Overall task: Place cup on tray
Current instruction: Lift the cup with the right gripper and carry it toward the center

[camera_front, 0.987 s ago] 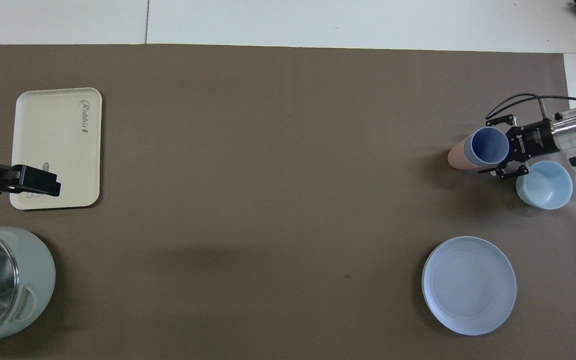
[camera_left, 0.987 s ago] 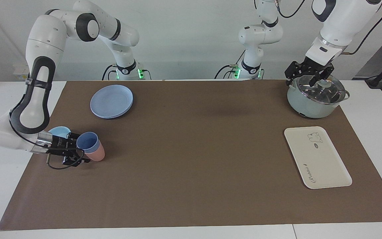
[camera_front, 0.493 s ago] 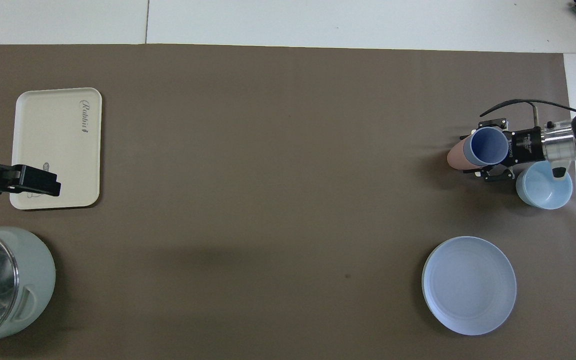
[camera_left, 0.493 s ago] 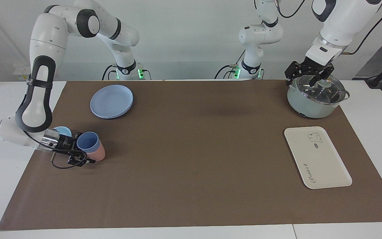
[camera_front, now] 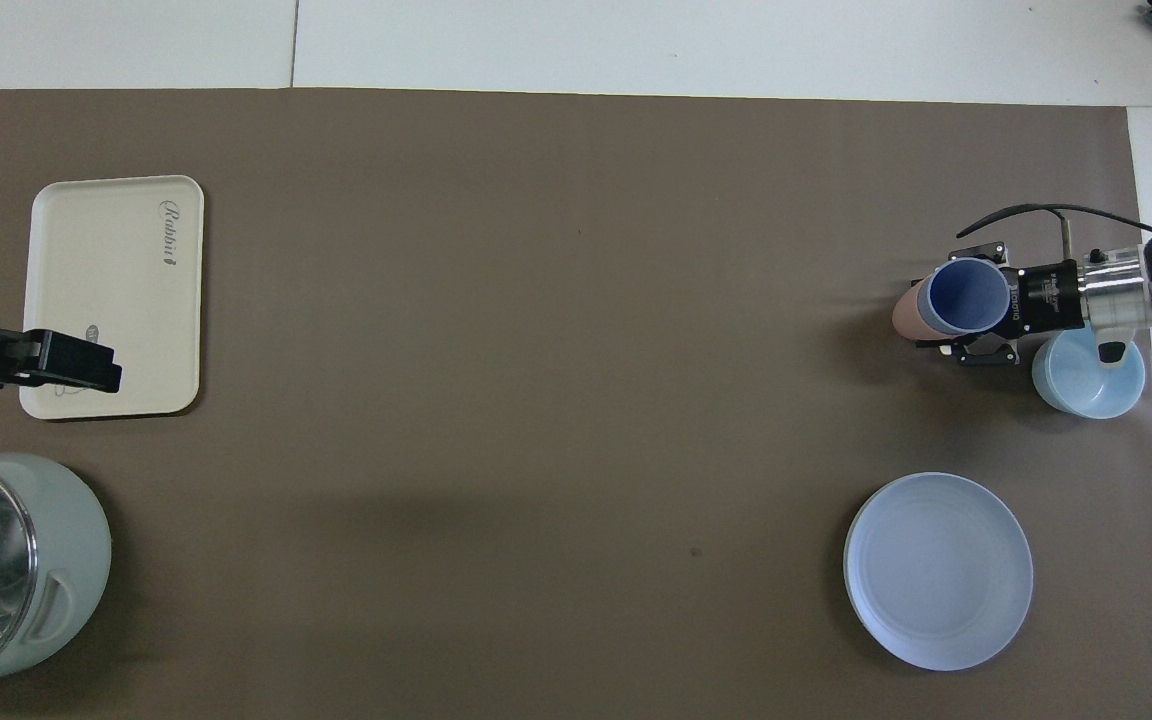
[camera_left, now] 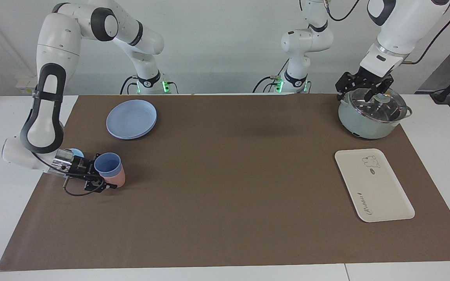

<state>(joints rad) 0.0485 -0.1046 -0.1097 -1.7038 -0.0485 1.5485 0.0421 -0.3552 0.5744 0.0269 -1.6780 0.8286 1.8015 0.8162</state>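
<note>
The periwinkle-blue cup point(camera_left: 108, 164) sits nested in a pink cup point(camera_left: 117, 179) near the right arm's end of the mat, standing upright. It also shows in the overhead view point(camera_front: 966, 297). My right gripper point(camera_left: 102, 173) comes in from the side, low over the mat, and is shut on the pink cup; it also shows in the overhead view point(camera_front: 974, 303). The cream tray point(camera_left: 373, 185) lies bare at the left arm's end and shows in the overhead view point(camera_front: 111, 290). My left gripper point(camera_left: 363, 88) waits open above the tray, beside a pot.
A light-blue bowl point(camera_left: 77, 152) stands right beside the right gripper's wrist. A round blue plate point(camera_left: 131, 119) lies nearer to the robots than the cups. A grey-green pot point(camera_left: 371, 113) with a glass lid stands nearer to the robots than the tray.
My right gripper has shifted a little toward the table's middle with the blue cup, which still sits in the pink cup. The right arm's elbow has risen. The left arm is still.
</note>
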